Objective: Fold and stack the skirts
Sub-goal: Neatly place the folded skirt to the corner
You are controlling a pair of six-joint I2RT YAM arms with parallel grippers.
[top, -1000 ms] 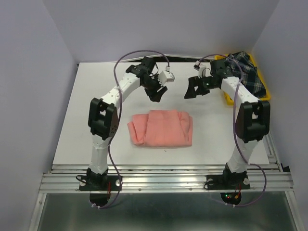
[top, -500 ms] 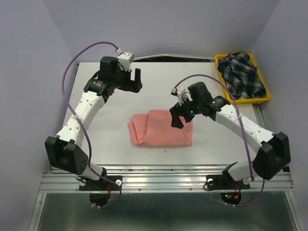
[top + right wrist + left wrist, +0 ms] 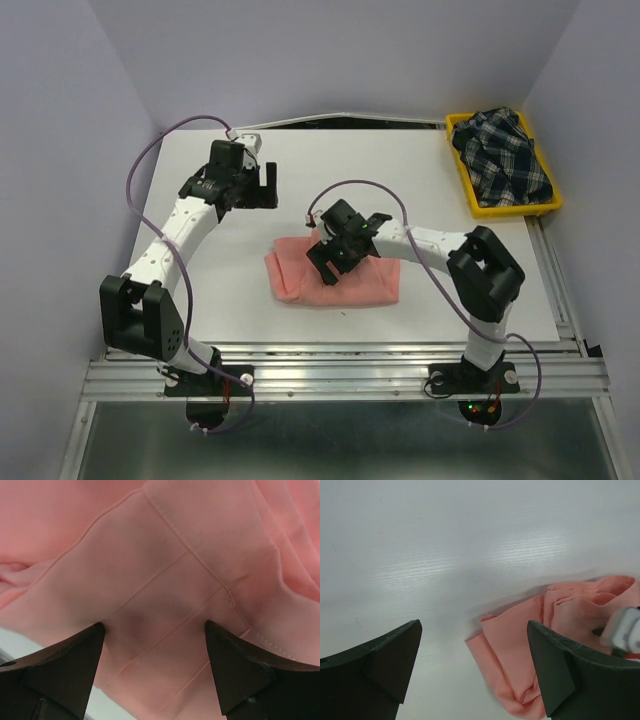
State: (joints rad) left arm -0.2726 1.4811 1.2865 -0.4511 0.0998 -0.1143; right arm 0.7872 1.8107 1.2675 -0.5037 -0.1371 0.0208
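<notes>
Yellow tray (image 3: 515, 210) holds plaid skirt (image 3: 505, 155); right pincer (image 3: 335, 256) overhangs pink skirt (image 3: 365, 282).

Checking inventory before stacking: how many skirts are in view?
2. The salmon-pink skirt lies folded mid-table; the plaid skirt sits bunched in the yellow tray, where another could hide underneath.

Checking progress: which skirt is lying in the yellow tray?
The dark plaid skirt, bunched in the yellow tray; the pink skirt lies folded on the table under the right gripper.
</notes>
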